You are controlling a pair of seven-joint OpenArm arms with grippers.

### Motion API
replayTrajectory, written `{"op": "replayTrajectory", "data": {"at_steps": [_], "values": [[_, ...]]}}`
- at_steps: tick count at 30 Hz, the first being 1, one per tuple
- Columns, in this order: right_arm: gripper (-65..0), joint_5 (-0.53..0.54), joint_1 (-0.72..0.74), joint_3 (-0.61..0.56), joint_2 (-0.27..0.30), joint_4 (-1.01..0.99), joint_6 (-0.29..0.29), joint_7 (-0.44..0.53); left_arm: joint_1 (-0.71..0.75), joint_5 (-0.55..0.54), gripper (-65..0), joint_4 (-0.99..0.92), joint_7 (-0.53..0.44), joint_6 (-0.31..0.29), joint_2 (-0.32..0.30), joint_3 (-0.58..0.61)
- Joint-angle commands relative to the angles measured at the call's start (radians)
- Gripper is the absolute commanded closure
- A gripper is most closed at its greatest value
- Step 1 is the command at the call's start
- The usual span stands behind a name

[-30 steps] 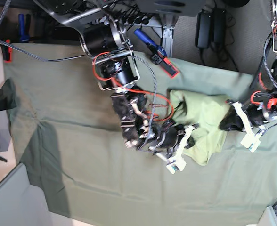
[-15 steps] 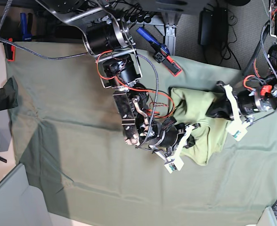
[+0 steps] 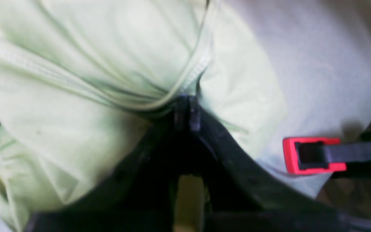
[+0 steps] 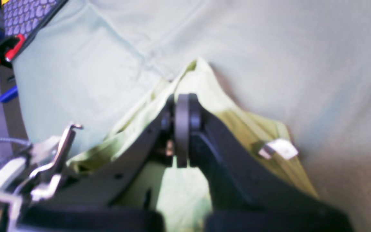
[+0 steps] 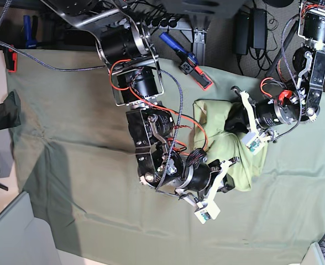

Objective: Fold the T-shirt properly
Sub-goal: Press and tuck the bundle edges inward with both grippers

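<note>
You had both end effectors pinched on the T-shirt (image 5: 229,149). Left end effector (image 3: 185,111) gripped a seam fold. Right end effector (image 4: 182,129) clamped a raised edge.

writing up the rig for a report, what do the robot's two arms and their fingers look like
Both arms are black and silver metal with round motor housings, looped red wires and braided grey cable. The right arm is bulkier in the base view than the left arm. Each ends in black tapered fingers beside a white bracket.

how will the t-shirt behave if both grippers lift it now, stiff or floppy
Probably floppy: the T-shirt bunches into creases at the shut left gripper. Likely light, since the right gripper tents it from one pinch. It may drag on the table cloth.
</note>
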Motion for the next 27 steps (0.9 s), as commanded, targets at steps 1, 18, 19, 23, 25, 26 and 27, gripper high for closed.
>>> {"op": "replayTrajectory", "data": {"at_steps": [1,18,19,23,25,26,27], "values": [[0.0,0.016,0.026,0.006,-0.01,0.019,0.066,0.015,-0.01,0.014,0.0,0.006,0.003,-0.002,-0.015,-0.004],[0.0,-0.084,-0.181,0.015,0.024,-0.063,0.066,0.136,-0.01,-0.153,0.0,0.162,0.097,-0.009,-0.085,-0.043],[0.0,-0.083,-0.181,0.015,0.025,-0.073,0.066,0.143,-0.01,-0.153,0.0,0.173,0.096,-0.009,-0.085,-0.043],[0.0,-0.082,-0.176,0.015,0.025,-0.071,0.066,0.151,-0.01,-0.166,0.0,0.217,0.097,-0.009,-0.086,-0.043],[0.0,-0.064,-0.166,0.015,0.026,-0.055,0.066,0.15,-0.01,-0.172,0.0,0.242,0.1,-0.009,-0.089,-0.043],[0.0,-0.048,-0.164,0.015,0.025,-0.039,0.066,0.151,-0.01,-0.176,0.0,0.255,0.1,-0.009,-0.094,-0.043],[0.0,-0.032,-0.164,0.015,0.025,-0.015,0.066,0.151,-0.01,-0.182,0.0,0.268,0.101,-0.009,-0.102,-0.043]]}}
